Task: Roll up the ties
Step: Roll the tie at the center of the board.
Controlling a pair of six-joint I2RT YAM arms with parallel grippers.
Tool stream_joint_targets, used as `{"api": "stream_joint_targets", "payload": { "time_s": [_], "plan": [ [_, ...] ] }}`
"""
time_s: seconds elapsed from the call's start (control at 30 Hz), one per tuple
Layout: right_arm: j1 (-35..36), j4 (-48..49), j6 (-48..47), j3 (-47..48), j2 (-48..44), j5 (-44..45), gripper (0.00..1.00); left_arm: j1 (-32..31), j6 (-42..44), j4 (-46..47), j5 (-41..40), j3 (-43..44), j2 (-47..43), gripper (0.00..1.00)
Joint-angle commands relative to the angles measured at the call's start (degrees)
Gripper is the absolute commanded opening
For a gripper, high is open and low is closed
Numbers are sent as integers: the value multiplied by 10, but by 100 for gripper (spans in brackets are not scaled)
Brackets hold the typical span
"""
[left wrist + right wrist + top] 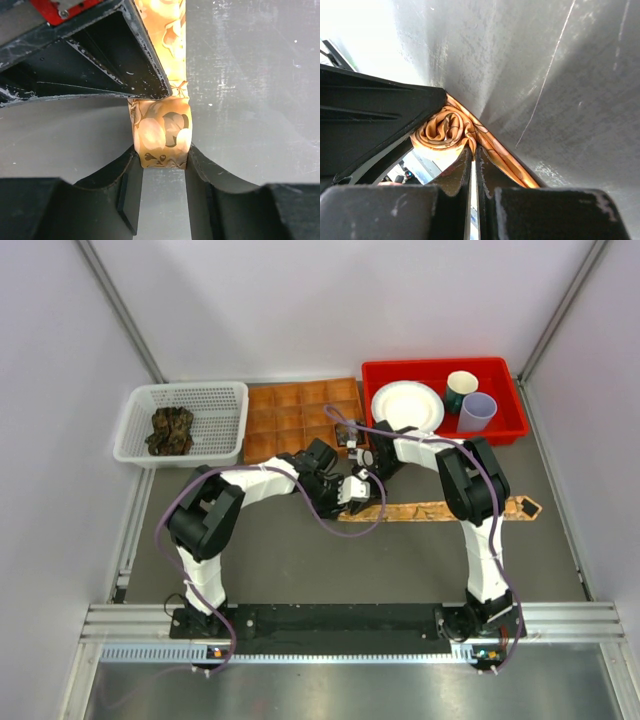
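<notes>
No legible text, no labels, no brand marks, no numbers (in any view)

A dark grey table, scuffed and scratched, lies under the left gripper and the right gripper. Just beyond both, on the side away from the arm bases, sits a brown compartment tray. Well off to the left gripper's left stands a white perforated basket. Beyond the right gripper and to its right, a red bin holds a white paper plate, a dark green cup and a lavender cup, the cups side by side.
</notes>
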Motion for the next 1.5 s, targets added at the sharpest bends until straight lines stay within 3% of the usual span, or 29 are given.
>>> {"api": "stream_joint_targets", "payload": {
  "time_s": [0.0, 0.37, 0.97, 1.37, 1.47],
  "plan": [
    [5, 39, -20, -7, 25, 90, 0, 0, -1, -6, 53, 10, -33, 40],
    [9, 46, -10, -8, 27, 89, 0, -19, -35, -5, 65, 66, 15, 38],
    [10, 61, 5, -14, 29, 89, 0, -26, -77, -1, 88, 71, 69, 43],
    [11, 77, 19, -22, 27, 65, 0, -41, -80, -16, 21, 58, 92, 47],
    [11, 73, 20, -18, 24, 60, 0, -50, -77, -25, -3, 60, 89, 40]
  ]
}}
